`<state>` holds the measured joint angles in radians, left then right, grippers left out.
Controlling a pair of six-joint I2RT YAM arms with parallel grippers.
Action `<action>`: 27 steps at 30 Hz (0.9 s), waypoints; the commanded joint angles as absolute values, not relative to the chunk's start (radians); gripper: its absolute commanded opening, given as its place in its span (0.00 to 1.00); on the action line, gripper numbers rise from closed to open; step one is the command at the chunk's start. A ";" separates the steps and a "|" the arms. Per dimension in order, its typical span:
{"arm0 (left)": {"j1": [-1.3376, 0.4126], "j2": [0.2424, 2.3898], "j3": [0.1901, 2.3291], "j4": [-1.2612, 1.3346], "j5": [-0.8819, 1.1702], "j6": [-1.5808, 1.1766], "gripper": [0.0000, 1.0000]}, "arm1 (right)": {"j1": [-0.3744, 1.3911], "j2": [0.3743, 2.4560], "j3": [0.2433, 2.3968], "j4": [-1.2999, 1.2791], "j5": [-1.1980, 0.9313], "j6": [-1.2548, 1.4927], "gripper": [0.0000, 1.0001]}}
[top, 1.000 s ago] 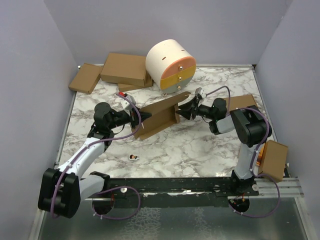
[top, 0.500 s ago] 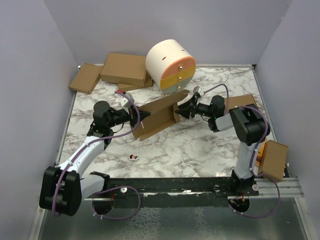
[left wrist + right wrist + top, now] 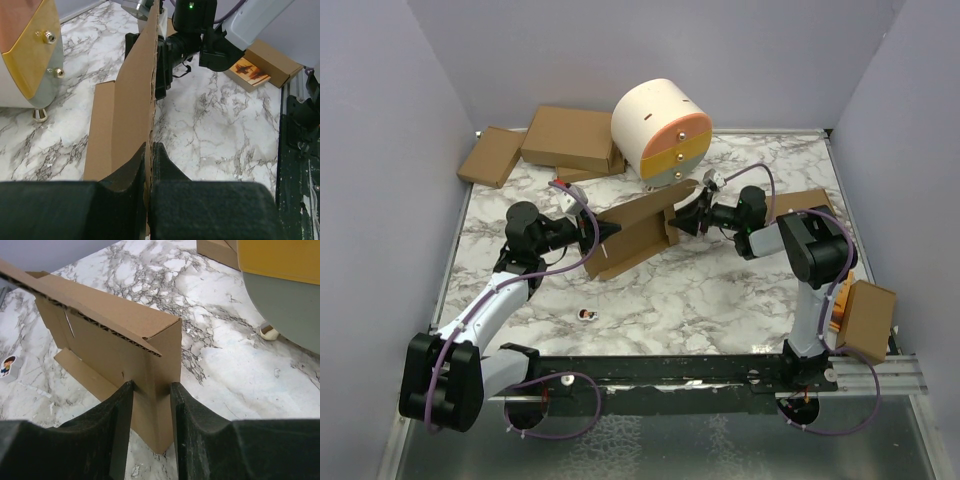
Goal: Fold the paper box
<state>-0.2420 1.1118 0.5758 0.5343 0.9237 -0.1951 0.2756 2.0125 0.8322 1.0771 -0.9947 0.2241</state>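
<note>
Gripping opposite ends, both jaws hold the paper box [image 3: 635, 232].

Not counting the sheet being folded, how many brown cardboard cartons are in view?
4. A small carton and a larger carton at back left, a plain carton behind the right arm, a fourth carton at the right near corner. Another may hide under the larger one.

the paper box [image 3: 638, 228] is plain brown cardboard. the surface [image 3: 720, 300] is white marble with grey veins. the round cabinet [image 3: 655, 120] is cream, its front banded orange, yellow and grey. the left claw [image 3: 603, 236] and the right claw [image 3: 682, 222] are black, and the walls [image 3: 380, 150] are pale lilac.
</note>
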 commanded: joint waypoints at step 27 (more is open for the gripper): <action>-0.237 1.066 0.564 0.607 0.747 -0.456 0.20 | 0.282 1.898 1.022 0.429 -0.962 -0.076 0.01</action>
<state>-0.2359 1.0996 0.5758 0.5755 0.8276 -0.3565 0.2745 1.9713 0.9333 0.7753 -0.9962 0.0589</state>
